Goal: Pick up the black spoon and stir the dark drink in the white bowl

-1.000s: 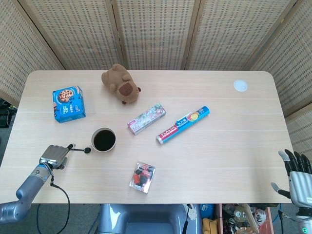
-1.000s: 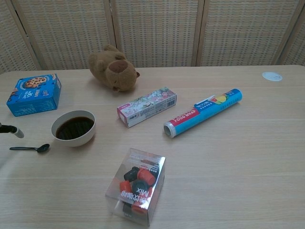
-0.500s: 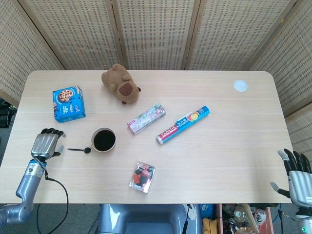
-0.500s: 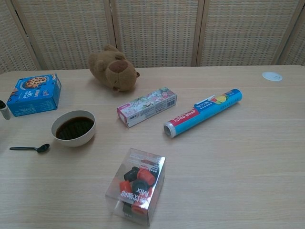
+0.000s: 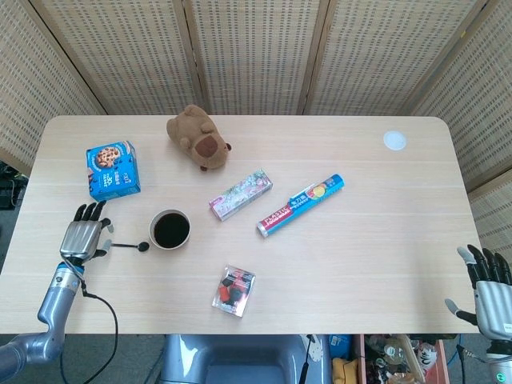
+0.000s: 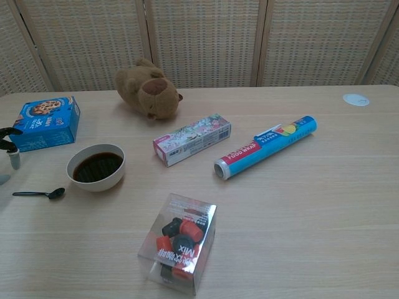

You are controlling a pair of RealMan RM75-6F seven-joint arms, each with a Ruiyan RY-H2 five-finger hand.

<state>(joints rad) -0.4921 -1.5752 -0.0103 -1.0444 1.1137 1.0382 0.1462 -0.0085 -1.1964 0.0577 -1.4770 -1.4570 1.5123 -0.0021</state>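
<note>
On the near left part of the table [image 5: 376, 240], the black spoon [image 5: 130, 246] lies flat just left of the white bowl [image 5: 170, 230], its bowl end pointing right toward the bowl and its handle pointing left. The spoon is not held. The dark drink [image 6: 97, 167] fills the white bowl, which stands where it stood one second ago.

The left hand [image 5: 84, 236] is seen in the head view over the table just left of the spoon's handle, with its fingers spread and pointing toward the far side. Nothing is held in it. One second ago this hand was lower and nearer, with its fingers curled beside the spoon's handle; half a second ago it had drawn back to the left, and now it is opened and placed slightly further right. In the chest view only a few dark fingertips [image 6: 9, 138] show at the left edge, where a single tip was seen before.

The right hand [image 5: 490, 292] is kept at the near right corner, off the table's edge, fingers spread and empty, unchanged across the frames.

The blue box [image 5: 113, 170], the plush bear [image 5: 198, 138], the flowered box [image 5: 240, 194], the blue wrap roll [image 5: 300, 205], the clear packet [image 5: 234, 290] and the white disc [image 5: 394, 141] are unmoved.
</note>
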